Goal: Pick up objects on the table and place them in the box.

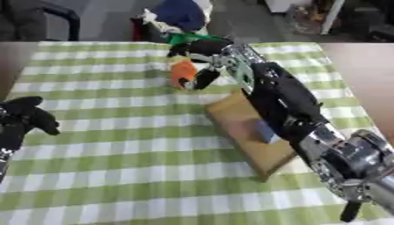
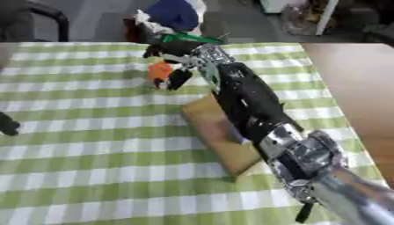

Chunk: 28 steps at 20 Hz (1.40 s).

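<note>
- Near the tabletop's (image 1: 115, 176) left edge: left hand (image 1: 27, 116), black, fingers curled on nothing, idle and well apart from the work.
- Toward the middle right of the green-and-white checked cloth: shallow brown cardboard box (image 1: 238, 127), open side up, partly hidden under the right forearm; something pale blue (image 1: 264, 131) inside, too unclear to name.
- Beyond the box, toward the far edge: right hand (image 1: 202, 61), reaching across over the box, fingers open at an orange object (image 1: 183, 70), still resting on the cloth.
- At the far edge itself: green object (image 1: 184, 38) beside blue-and-white shapes (image 1: 181, 15), unclear.
- Judged step: grasping the orange object to bring it back to the box. Best done by closing the fingers on it first, drawing the arm back until the object sits over the box's open middle, lowering inside the walls, only then letting go; forearm kept from nudging the box.
</note>
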Motion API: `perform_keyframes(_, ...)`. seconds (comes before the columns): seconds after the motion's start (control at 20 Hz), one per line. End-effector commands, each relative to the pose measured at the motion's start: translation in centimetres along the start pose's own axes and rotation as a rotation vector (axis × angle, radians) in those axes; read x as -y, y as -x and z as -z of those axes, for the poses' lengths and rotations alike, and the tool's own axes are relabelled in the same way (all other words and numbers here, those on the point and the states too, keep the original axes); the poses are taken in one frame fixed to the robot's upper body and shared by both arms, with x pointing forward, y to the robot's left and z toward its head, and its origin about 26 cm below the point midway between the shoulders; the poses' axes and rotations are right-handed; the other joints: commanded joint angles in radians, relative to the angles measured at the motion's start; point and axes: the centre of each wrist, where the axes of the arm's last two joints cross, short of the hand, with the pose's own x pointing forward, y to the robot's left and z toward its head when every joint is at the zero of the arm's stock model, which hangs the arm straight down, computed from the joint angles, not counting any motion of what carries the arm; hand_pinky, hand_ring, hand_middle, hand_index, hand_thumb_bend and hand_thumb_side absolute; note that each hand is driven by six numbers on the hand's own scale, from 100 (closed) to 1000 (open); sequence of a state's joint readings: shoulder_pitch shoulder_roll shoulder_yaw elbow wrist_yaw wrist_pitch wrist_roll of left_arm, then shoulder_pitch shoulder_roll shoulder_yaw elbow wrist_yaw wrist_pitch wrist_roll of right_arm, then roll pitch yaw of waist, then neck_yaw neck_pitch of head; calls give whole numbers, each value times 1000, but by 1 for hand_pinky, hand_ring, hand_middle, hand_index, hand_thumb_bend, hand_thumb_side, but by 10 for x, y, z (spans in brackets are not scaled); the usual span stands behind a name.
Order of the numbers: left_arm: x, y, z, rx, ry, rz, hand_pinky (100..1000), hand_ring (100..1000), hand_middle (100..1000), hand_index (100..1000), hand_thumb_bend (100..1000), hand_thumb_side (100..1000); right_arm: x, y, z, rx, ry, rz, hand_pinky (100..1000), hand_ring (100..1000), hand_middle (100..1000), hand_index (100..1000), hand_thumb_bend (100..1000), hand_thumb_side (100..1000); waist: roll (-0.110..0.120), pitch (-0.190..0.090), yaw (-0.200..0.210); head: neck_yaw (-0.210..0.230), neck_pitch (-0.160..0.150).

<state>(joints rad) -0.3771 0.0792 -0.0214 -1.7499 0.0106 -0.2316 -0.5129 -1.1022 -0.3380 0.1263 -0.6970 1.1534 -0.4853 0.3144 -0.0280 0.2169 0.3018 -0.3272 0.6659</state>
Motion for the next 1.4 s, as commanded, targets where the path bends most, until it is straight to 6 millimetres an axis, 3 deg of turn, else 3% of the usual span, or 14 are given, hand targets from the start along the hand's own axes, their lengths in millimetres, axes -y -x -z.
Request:
perform_keyframes(0.05,-2,-8,6,35,9,11,704,553,585,838,183,686,15,3,-3,-6,27,-49,941,967,1000,1000,151,394,3,-11,0,-2,-18)
perform_keyframes(0.35,-3,-8,6,38,10,12,704,553,584,838,185,690,9,6,-4,-14,6,-51,940,965,975,1000,127,407,7,3,3,-2,-31)
perform_keyframes(0.55,-3,-7,6,39,15,12,704,553,584,839,186,694,6,5,-3,-11,-11,-51,934,954,903,1000,100,382,14,12,7,-7,-25)
perform_keyframes(0.65,-3,-7,6,40,15,11,704,552,584,839,185,695,5,5,-3,-7,-9,-49,922,934,818,1000,100,326,17,15,8,-9,-21)
perform_keyframes(0.8,-3,-6,6,40,14,11,704,552,584,839,185,695,6,4,-3,-3,23,-48,885,882,613,997,100,154,19,16,8,-11,-17)
perform_keyframes(0.95,-3,-6,6,38,13,11,704,552,584,838,184,695,10,4,-4,2,80,-52,860,839,502,979,100,131,18,16,5,-11,-17)
perform_keyframes(1.4,-5,-3,-3,5,0,18,704,552,585,838,186,695,28,-2,-8,74,232,-53,853,810,449,975,100,100,10,-8,-35,23,-3)
